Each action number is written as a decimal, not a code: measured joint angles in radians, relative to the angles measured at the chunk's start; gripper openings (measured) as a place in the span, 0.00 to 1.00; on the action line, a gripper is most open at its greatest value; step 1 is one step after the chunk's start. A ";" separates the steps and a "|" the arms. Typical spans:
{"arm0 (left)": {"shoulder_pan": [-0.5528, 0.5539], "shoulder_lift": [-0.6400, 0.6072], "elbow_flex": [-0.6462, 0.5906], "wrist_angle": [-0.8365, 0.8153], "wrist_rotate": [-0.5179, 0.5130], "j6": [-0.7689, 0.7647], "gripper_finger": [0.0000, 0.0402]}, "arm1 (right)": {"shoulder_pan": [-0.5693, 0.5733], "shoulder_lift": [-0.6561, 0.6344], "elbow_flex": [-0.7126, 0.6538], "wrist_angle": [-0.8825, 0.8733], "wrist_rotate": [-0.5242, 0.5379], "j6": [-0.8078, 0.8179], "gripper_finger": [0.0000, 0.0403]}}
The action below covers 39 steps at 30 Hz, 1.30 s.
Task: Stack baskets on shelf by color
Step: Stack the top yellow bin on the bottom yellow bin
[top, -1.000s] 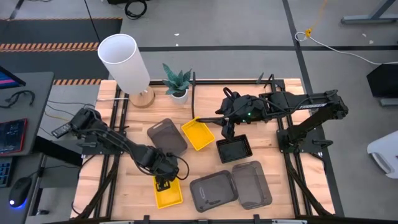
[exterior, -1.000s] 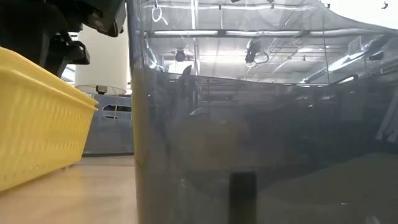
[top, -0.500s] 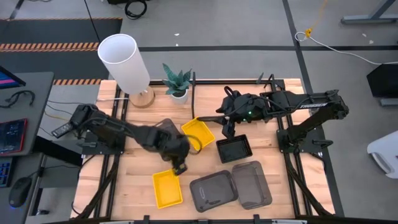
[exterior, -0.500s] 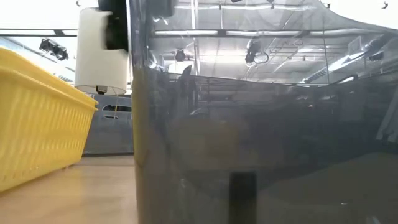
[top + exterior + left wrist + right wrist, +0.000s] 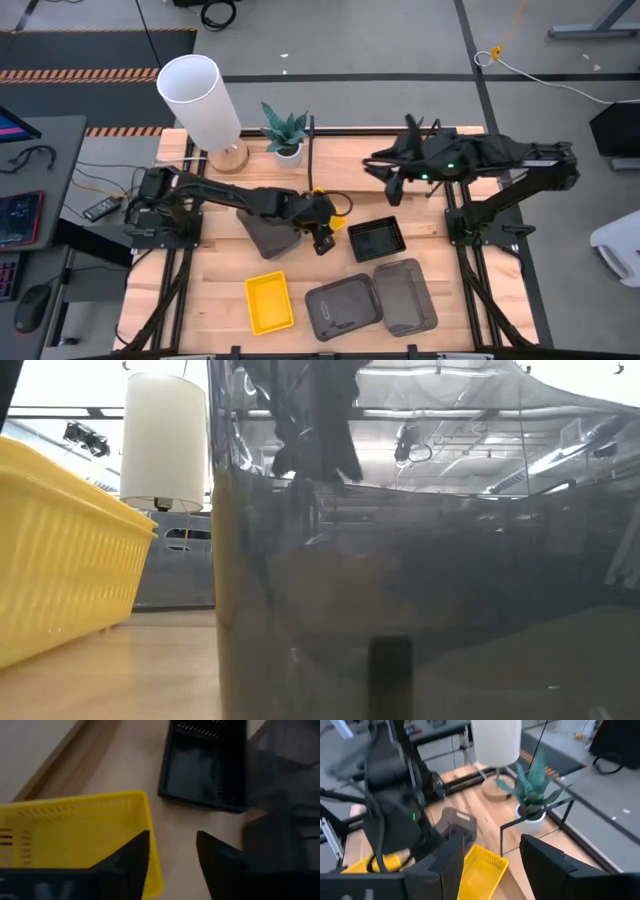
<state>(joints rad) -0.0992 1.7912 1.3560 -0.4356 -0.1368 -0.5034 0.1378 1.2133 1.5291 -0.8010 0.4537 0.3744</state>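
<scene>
left tool [image 5: 172,857] open over yellow basket [image 5: 75,837] | labels: unreadable

1. The left gripper [image 5: 322,238] reaches across the wooden surface [image 5: 215,290] to mid-table, over a yellow basket [image 5: 317,208] that it mostly hides.
2. A dark grey basket [image 5: 264,225] lies under that arm.
3. The right gripper [image 5: 393,185] hangs above the shelf [image 5: 345,160], near a small black basket [image 5: 376,239].
4. Another yellow basket [image 5: 269,302] and two grey baskets [image 5: 343,307] [image 5: 405,297] sit along the near edge.
5. A white lamp [image 5: 201,100] and potted plant [image 5: 285,132] stand at the back.
</scene>
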 joint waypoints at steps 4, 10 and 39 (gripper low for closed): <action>0.002 0.053 0.000 0.021 -0.014 0.001 0.57 | 0.023 -0.036 0.000 -0.005 0.041 0.000 0.49; 0.002 0.133 -0.001 0.045 -0.020 0.019 0.67 | 0.040 -0.047 0.000 -0.028 0.053 0.015 0.49; 0.034 0.073 -0.001 -0.016 0.126 0.025 0.03 | 0.078 -0.012 -0.002 -0.065 0.084 0.050 0.49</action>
<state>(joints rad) -0.0651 1.8643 1.3545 -0.4518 -0.0105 -0.4788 0.2161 1.2015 1.5276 -0.8662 0.5375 0.4247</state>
